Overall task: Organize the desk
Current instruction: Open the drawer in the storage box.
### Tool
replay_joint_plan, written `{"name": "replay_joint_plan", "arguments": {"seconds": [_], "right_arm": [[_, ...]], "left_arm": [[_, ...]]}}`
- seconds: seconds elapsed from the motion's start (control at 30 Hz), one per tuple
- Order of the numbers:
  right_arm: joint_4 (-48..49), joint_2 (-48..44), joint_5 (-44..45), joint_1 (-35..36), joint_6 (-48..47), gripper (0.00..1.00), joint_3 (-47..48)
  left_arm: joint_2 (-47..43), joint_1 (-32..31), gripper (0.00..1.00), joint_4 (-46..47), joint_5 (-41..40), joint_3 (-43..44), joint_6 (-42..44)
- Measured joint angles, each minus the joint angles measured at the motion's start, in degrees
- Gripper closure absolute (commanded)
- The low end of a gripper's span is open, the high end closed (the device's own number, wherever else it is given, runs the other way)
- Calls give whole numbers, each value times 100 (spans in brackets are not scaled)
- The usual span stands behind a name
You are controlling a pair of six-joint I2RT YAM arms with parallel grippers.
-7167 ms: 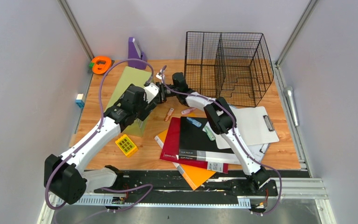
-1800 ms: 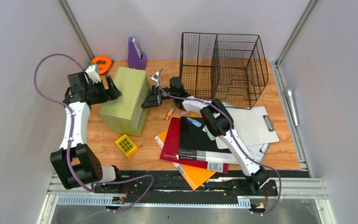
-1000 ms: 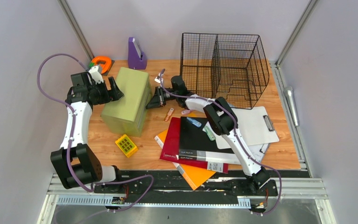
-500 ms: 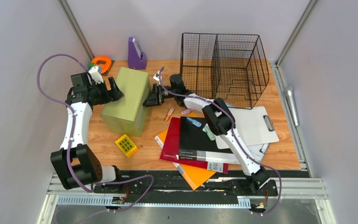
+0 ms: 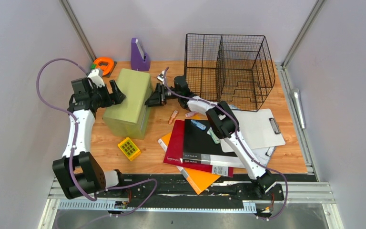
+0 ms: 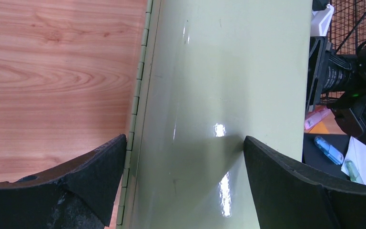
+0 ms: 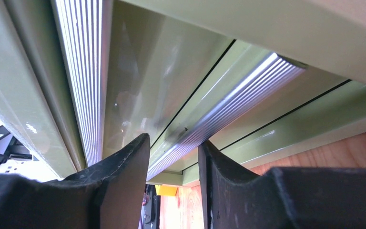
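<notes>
Top view: showing desk (image 5: 105,143) filling the grey-walled bay, bearing olive drawer cabinet (image 5: 128,102) toward far left and wire basket (image 5: 228,67) toward far right. Flanking the cabinet with left gripper (image 5: 116,93) on its left side and right gripper (image 5: 151,99) on its right.

Left wrist: straddling the cabinet (image 6: 228,71) with left gripper (image 6: 184,140) released, fingers spread wide. Showing bare desk (image 6: 52,71) alongside.

Right wrist: poised at ribbed handle (image 7: 233,100) on the cabinet front, right gripper (image 7: 174,143) partly open. Glimpsing desk (image 7: 343,148) at lower right.

The desk (image 5: 102,150) is viewed from above at 6 o'clock; the green box (image 5: 131,95), shared by all views, is faced closely from 9 and 3 o'clock.
</notes>
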Motion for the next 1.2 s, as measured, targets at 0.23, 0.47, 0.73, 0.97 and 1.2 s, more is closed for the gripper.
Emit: {"name": "replay_joint_plan", "arguments": {"seconds": [0.23,0.47,0.73,0.97,1.2], "right_arm": [[-42,101,55,9,181,63,177],[-673,199,160,55,63,55,511],[-951,323,319,68,-168,59,804],[-1119,417,326,74,-153,82,981],[-1126,461,337,76,-17,100,1054]], "left_arm": [[-87,37,3,234,68,-151,-2],[-107,35,3,310,96,-225,2],[-109,35,3,323,131,-232,4],[-127,37,3,321,127,-243,4],[-155,35,3,332,94,-260,4]]}}
